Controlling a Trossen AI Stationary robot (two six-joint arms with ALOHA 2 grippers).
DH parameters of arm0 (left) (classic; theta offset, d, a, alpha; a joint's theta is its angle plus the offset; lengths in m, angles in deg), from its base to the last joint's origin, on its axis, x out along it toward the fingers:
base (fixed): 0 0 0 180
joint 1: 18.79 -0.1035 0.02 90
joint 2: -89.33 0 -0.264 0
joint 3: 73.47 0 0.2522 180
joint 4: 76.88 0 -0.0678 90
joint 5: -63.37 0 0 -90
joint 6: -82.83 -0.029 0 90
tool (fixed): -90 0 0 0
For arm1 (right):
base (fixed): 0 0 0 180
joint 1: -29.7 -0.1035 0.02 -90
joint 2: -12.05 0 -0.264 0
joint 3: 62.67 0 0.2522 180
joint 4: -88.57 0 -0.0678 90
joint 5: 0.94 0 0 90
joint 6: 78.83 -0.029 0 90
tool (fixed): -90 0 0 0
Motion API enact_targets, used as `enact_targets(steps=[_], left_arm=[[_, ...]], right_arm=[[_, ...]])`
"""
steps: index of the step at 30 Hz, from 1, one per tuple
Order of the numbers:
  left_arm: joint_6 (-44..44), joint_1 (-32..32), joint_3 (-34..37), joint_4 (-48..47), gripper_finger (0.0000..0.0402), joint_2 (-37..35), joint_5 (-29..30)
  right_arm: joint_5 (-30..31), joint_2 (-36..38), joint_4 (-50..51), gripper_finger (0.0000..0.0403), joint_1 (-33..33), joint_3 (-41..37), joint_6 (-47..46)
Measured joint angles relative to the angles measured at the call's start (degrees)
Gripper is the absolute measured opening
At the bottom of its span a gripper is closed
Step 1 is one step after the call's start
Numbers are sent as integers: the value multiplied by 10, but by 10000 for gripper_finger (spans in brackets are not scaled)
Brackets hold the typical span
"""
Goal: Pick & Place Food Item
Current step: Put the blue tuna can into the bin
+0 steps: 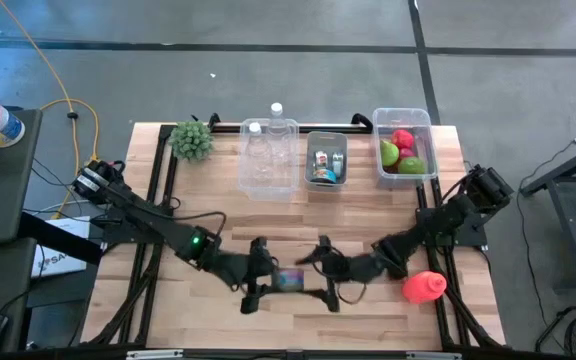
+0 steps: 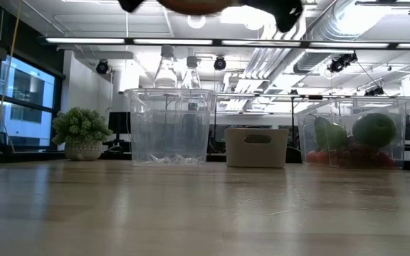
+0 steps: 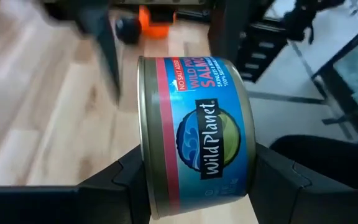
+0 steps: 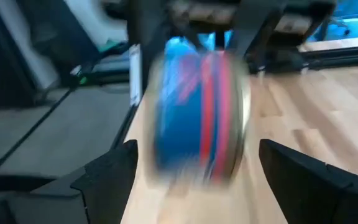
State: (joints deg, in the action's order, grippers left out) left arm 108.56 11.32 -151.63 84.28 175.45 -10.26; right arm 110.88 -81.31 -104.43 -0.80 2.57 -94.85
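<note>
Can (image 3: 197, 134) label: "WildPlanet", "SALMON", seemingly "NO SALT ADDED"

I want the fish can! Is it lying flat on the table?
No, the left gripper holds the salmon can between its jaws.

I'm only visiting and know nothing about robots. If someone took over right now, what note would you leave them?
Left claw: shut on the salmon can, held above the table's front middle.
Right claw: open, facing the can, not gripping it.
Done: can picked up.
Left: placing it; a handover looks likely. The small bin at the back already holds packaged items; which bin is meant isn't shown.
</note>
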Motion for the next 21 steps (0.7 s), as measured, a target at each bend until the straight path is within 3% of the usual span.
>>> enact_targets(steps=[7, 15, 21], left_arm=[[-25, -39, 0, 26, 193, 10, -71], [-24, -53, 0, 53, 193, 19, -87], [-87, -53, 0, 58, 193, 21, -95]], right_arm=[[-1, 0, 12, 325, 26, 1, 9], [-53, 0, 22, 322, 36, 0, 39], [-70, 0, 33, 260, 19, 0, 43]])
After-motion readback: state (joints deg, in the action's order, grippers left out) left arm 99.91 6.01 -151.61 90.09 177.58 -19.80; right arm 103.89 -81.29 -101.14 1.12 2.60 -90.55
